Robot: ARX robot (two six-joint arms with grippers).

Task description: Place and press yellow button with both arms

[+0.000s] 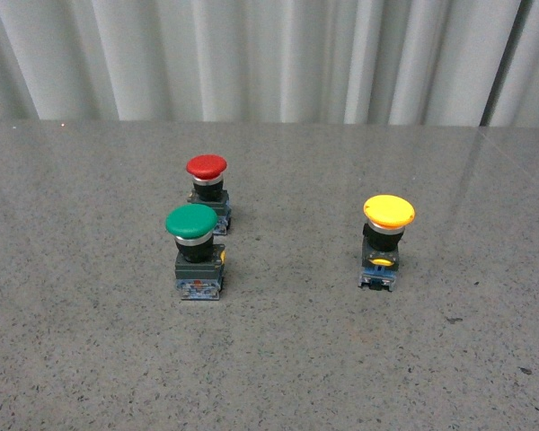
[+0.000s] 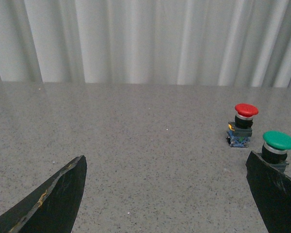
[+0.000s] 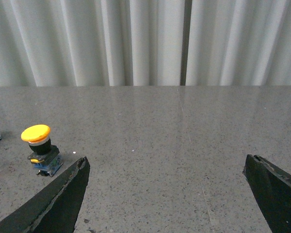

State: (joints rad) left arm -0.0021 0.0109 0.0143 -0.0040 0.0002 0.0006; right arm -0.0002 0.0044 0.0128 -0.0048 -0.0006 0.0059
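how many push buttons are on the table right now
3. The yellow button stands alone on the right. The green button is on the left, with the red button just behind it. None looks hidden.

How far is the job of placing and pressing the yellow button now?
Nothing looks done yet. The yellow button stands untouched on the table, apart from the green button and the red button. Nothing is in hand: the left gripper and the right gripper are both open and empty, away from it. Left: reaching it, gripping, placing and pressing its cap.
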